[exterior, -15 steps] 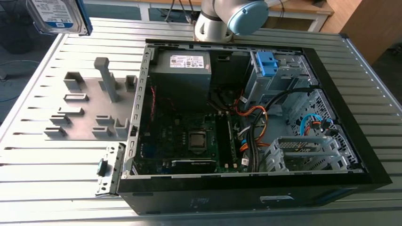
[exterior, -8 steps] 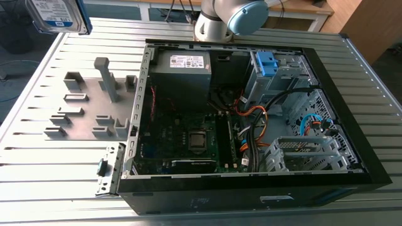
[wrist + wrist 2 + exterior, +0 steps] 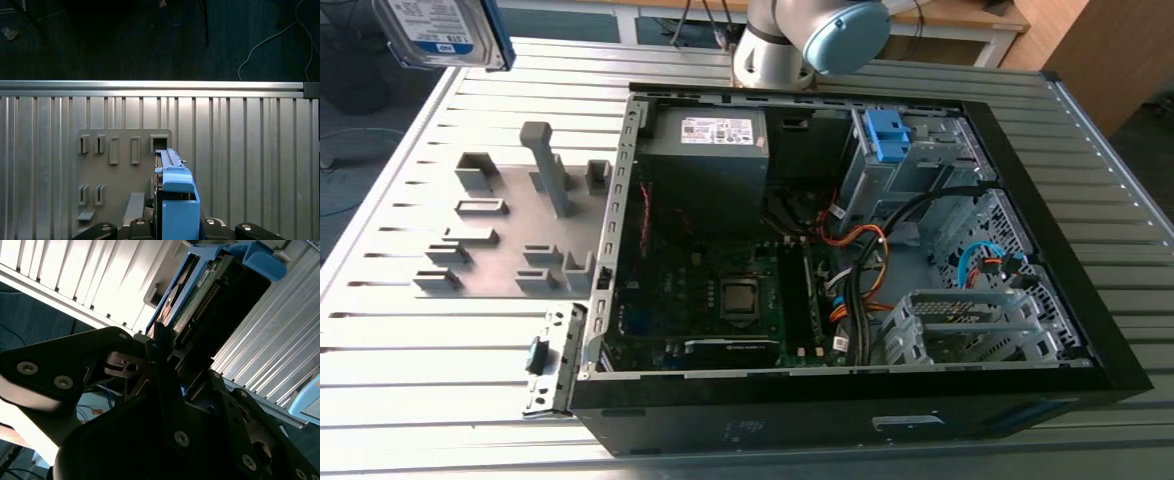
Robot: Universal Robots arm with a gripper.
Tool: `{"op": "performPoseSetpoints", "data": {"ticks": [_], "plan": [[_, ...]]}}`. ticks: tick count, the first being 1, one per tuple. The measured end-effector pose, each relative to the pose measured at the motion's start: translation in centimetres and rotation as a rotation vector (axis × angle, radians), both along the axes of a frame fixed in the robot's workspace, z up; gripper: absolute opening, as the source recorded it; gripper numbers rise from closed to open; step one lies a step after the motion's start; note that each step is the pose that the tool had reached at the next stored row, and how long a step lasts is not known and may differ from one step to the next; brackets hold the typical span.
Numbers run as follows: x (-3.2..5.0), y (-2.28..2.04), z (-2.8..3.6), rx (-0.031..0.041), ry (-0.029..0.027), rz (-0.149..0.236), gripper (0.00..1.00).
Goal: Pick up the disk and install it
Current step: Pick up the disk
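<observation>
Your gripper (image 3: 159, 337) pinches the disk (image 3: 210, 290) by its edge, high up and well apart from the open computer case (image 3: 854, 425). Carry it square and firmly clamped; a tilted disk would probably snag.

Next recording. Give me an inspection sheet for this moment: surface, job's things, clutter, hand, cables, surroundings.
Surface: slatted metal table, carrying a grey fixture plate and an open computer case.
Job's things: disk lifted clear of the table, blue bracket round its edges; not in the case.
Clutter: a small metal bracket on the table beside the case.
Hand: hand shut on the disk's edge.
Cables: orange, blue and black cables inside the case; more lie on the dark floor.
Surroundings: floor past the table edge; wooden furniture at the exterior view's right.
</observation>
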State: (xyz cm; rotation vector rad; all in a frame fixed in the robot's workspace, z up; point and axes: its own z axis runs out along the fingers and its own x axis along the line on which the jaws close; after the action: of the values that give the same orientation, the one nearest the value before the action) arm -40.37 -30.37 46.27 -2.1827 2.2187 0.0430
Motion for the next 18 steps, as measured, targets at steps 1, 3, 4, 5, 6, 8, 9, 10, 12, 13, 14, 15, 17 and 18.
{"op": "performPoseSetpoints", "data": {"ticks": [1, 3, 4, 5, 6, 8, 9, 10, 12, 13, 14, 15, 17, 18], "plan": [[0.00, 0.00, 0.04, 0.0000, -0.0001, 0.000, 0.36], [0.00, 0.00, 0.13, 0.0001, 0.0000, 0.000, 0.36], [0.00, 0.00, 0.18, 0.0001, 0.0000, 0.000, 0.36], [0.00, 0.00, 0.24, 0.0000, 0.0001, 0.000, 0.36], [0.00, 0.00, 0.29, 0.0000, 0.0000, 0.000, 0.36], [0.00, 0.00, 0.38, 0.0000, 0.0000, 0.000, 0.36], [0.00, 0.00, 0.43, 0.0000, 0.0001, 0.000, 0.36], [0.00, 0.00, 0.49, 0.0000, 0.0000, 0.000, 0.36], [0.00, 0.00, 0.65, 0.0000, -0.0001, 0.000, 0.36], [0.00, 0.00, 0.73, 0.0000, 0.0000, 0.000, 0.36], [0.00, 0.00, 0.81, 0.0000, 0.0000, 0.000, 0.36], [0.00, 0.00, 0.90, 0.0001, -0.0001, 0.000, 0.36], [0.00, 0.00, 1.11, 0.0001, -0.0001, 0.000, 0.36], [0.00, 0.00, 1.24, 0.0000, 0.0000, 0.000, 0.36]]}}
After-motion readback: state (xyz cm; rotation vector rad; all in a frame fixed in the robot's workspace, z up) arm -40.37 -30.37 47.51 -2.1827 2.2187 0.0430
